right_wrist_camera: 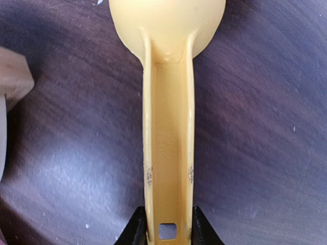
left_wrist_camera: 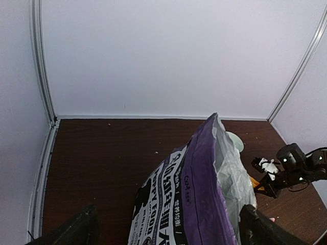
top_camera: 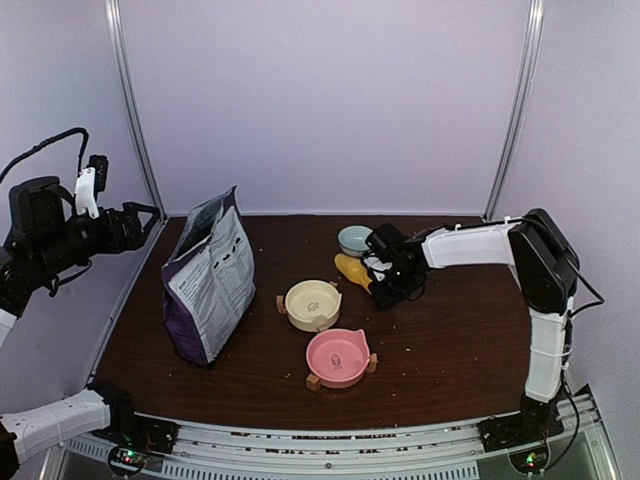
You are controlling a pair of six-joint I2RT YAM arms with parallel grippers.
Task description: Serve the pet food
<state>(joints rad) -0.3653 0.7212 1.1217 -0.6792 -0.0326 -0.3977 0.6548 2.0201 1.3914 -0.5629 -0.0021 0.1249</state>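
No kibble shows in any view. The purple-and-white bag (top_camera: pixel 210 285) stands open-topped at the table's left; it also shows in the left wrist view (left_wrist_camera: pixel 199 204). My left gripper (top_camera: pixel 140 222) is open and empty, held high, left of the bag; in its wrist view (left_wrist_camera: pixel 168 235) the wide-spread fingers frame the bag top. The yellow scoop (top_camera: pixel 352 270) is at mid table, low over the surface. My right gripper (top_camera: pixel 385 275) is shut on the scoop's handle end (right_wrist_camera: pixel 167 153), one finger on each side of it (right_wrist_camera: pixel 167 232). The scoop's cup points away from the gripper.
A cream bowl (top_camera: pixel 312 303) sits at centre and a pink bowl (top_camera: pixel 338 357) nearer the front, both with small wooden feet. A pale blue-green bowl (top_camera: pixel 354 240) sits behind the scoop. Walls enclose the table's back and sides.
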